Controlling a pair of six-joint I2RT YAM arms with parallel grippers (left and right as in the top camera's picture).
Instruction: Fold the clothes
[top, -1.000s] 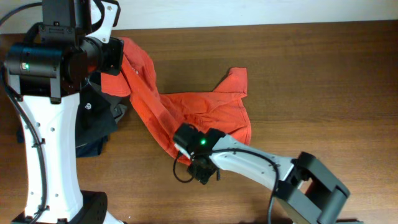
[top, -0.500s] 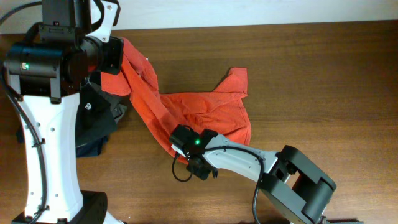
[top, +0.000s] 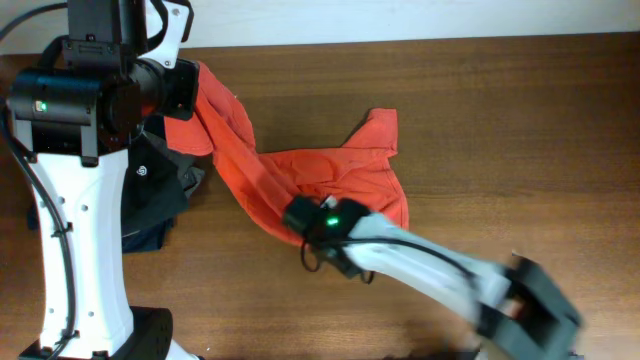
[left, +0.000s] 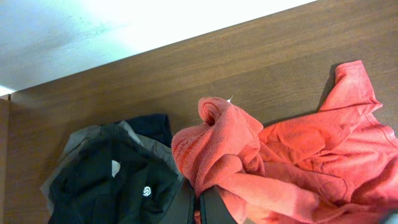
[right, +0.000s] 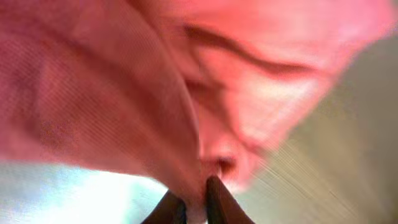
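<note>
Shirt (top: 340, 175), edges clamped in left jaws and right jaws; table (top: 520, 120) open rightward.

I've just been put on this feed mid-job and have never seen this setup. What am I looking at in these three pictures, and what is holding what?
Two robot arms work at a wooden table. The wide picture comes from a fixed camera above it. The other two come from a camera on each arm's wrist, looking along that arm's two-finger tool. A red-orange shirt lies crumpled and stretched across the table. The left tool, on the white arm, is shut on one bunched end of it. The right tool, on the arm reaching in from the picture's lower right, pinches the shirt's near edge. Beside the left arm lies a pile of dark clothes; neither tool holds it.
</note>
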